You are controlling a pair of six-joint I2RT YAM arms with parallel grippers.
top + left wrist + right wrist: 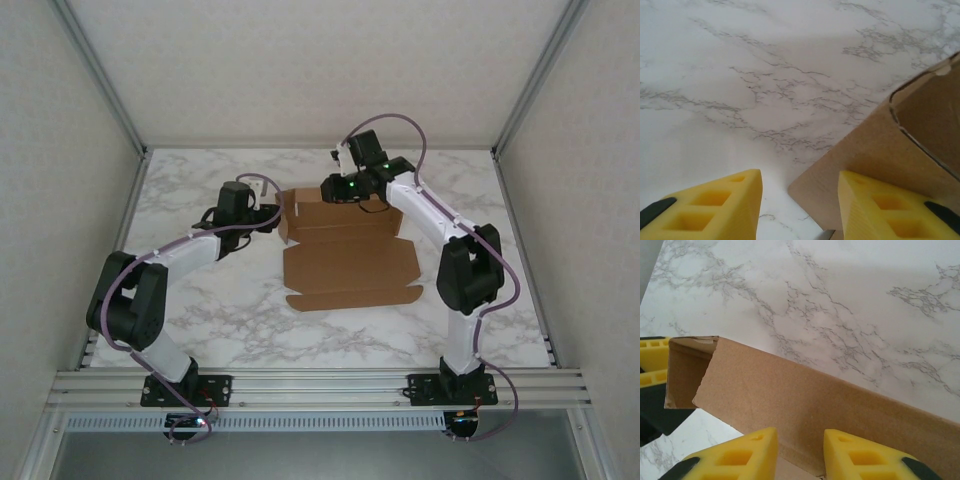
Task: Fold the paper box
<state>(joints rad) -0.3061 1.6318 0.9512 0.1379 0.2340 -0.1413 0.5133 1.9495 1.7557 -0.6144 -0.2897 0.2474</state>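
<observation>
At mid-table: paper box [345,262] lies mostly flat on the marble table [200,310]. Its far wall [805,390] is raised along the far edge, with an end tab [685,372] turned in at the wall's left end.

Left gripper [800,212]: at the box's far-left corner. Jaws apart, bare table in the gap, one finger [885,205] over the rounded corner of a flap [865,160]. Nothing clamped.

Right gripper [800,455]: on the near side of the far wall. Fingers a little apart, cardboard showing in the gap. Cannot tell whether they nip it.

Risks (judgement):
- Only the crease keeps the far wall up. With the right gripper's support gone, it would likely spring back flat.
- A left-finger push on the flap with no counter-hold could slide the whole sheet right instead of bending the crease.
- Both grippers crowd one corner, and yellow fingers sit just beside the end tab. A knock or a crushed tab is possible.
- A bend off the crease would skew the box.
</observation>
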